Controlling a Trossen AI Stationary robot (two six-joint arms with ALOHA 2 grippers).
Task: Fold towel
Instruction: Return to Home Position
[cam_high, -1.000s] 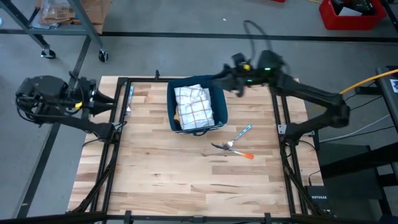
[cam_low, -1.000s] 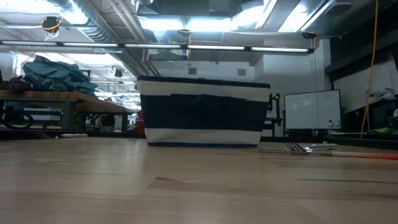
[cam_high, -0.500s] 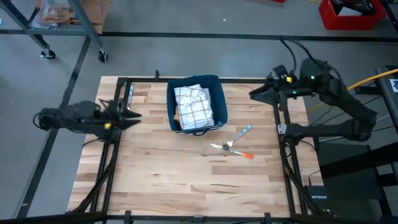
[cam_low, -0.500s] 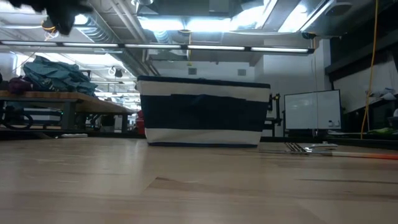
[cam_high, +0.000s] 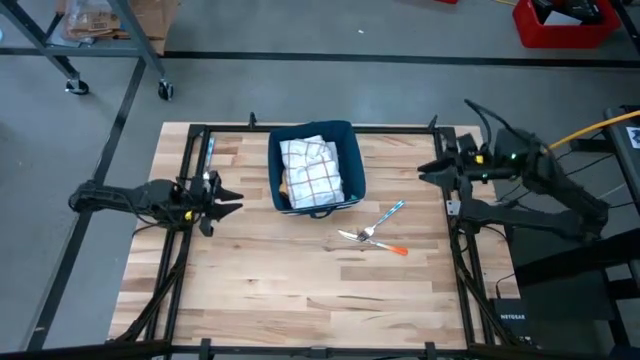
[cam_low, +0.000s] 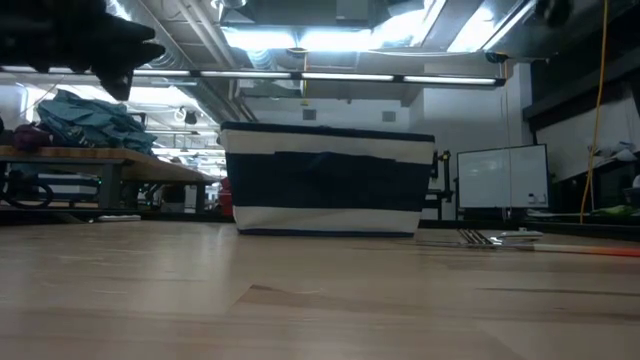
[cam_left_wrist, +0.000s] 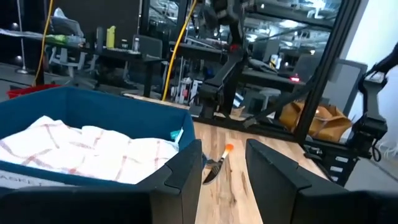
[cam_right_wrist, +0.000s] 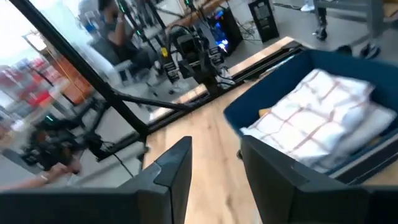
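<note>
A white towel with thin red checks (cam_high: 312, 168) lies crumpled inside a dark blue bin (cam_high: 354, 170) standing on the far middle of the table; the left wrist view shows the towel (cam_left_wrist: 93, 152) and so does the right wrist view (cam_right_wrist: 323, 121). My left gripper (cam_high: 232, 199) hovers open at the table's left edge, pointing toward the bin. My right gripper (cam_high: 428, 172) hovers open at the table's right edge, also pointing toward the bin. Neither touches anything.
A blue-handled fork (cam_high: 390, 213) and an orange-handled knife (cam_high: 392, 249) lie on the table just near-right of the bin. Black frame rails run along the table's left and right edges. Bare wood spans the near half.
My left gripper has swung from beyond the table's left edge rightward toward the bin and come lower. My right gripper has drawn back from the bin's far right corner to the table's right edge. The towel and bin have stayed put.
</note>
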